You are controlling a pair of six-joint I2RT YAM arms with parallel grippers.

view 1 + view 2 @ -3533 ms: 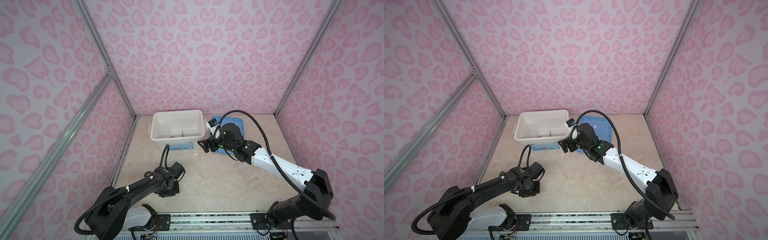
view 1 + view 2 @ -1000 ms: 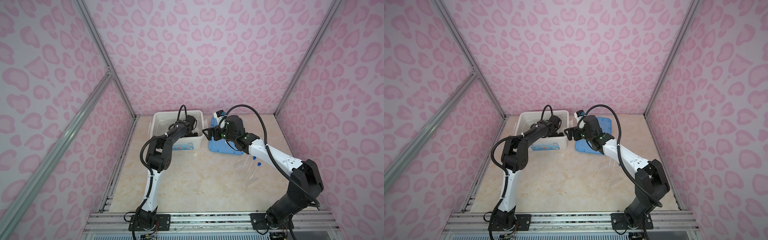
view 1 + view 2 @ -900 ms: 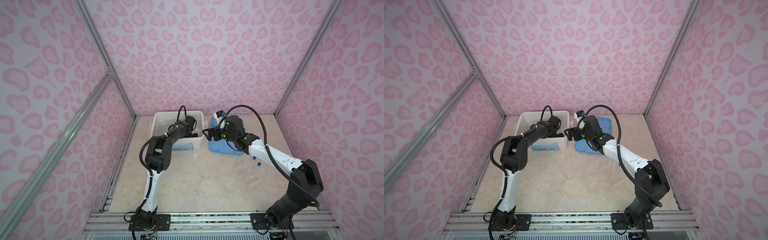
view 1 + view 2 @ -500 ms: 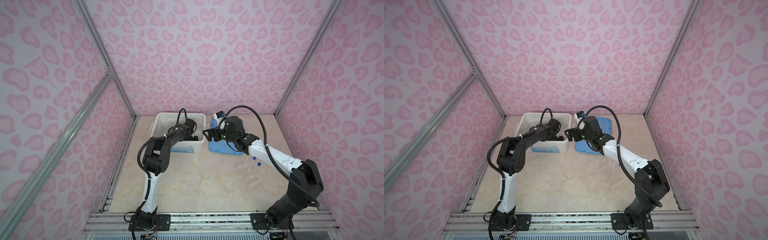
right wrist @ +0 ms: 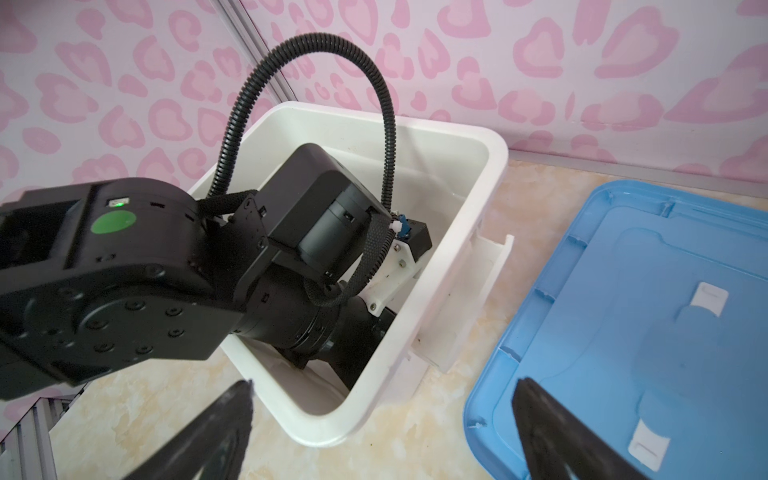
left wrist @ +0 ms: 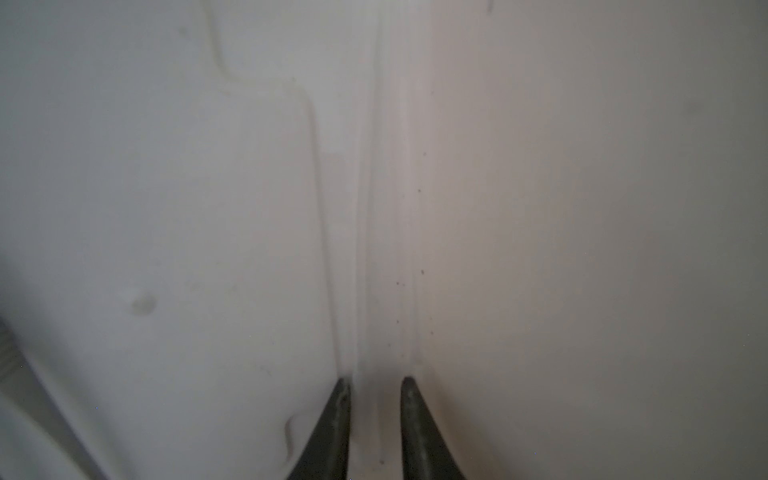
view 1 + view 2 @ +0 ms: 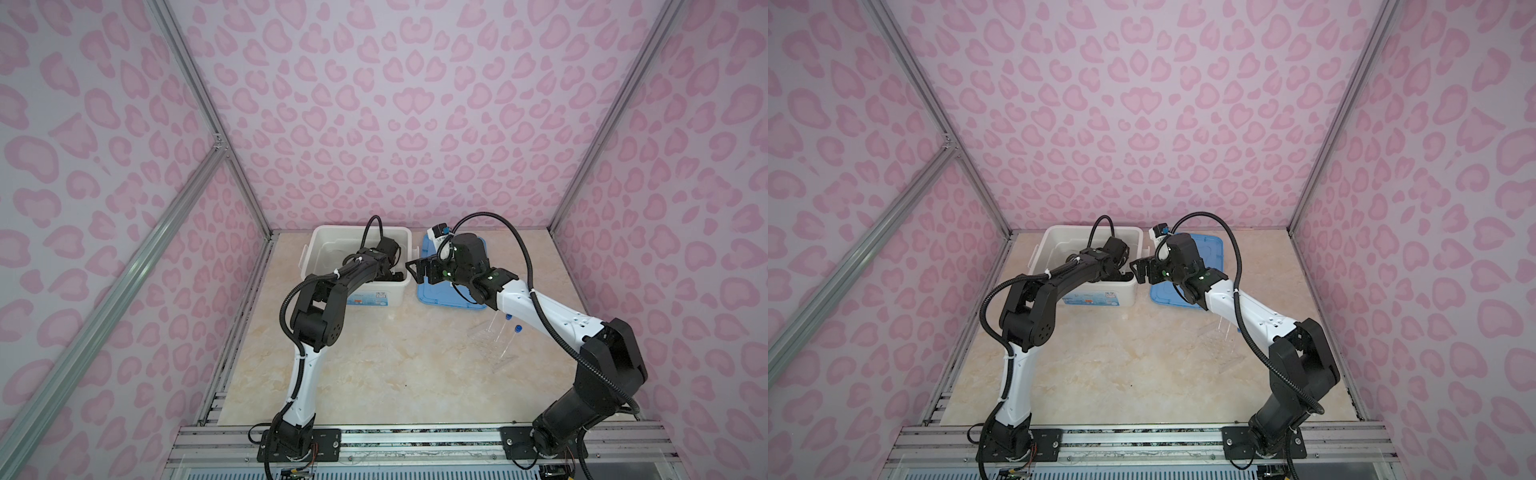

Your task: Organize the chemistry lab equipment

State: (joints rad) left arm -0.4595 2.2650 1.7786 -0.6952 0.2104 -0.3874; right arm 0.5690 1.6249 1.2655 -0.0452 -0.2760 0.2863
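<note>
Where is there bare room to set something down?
Bare: the wide front of the table, between the two arm bases; also the strip right of the blue lid. Crowded: the white bin, left tool inside, right tool beside it; test tubes by the right arm.

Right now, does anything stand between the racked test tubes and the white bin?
Nothing visible lies on the table between the test tubes and the white bin. The bin itself is occupied: the left arm reaches in, left gripper down inside. The right gripper hangs open at the bin's right edge.
</note>
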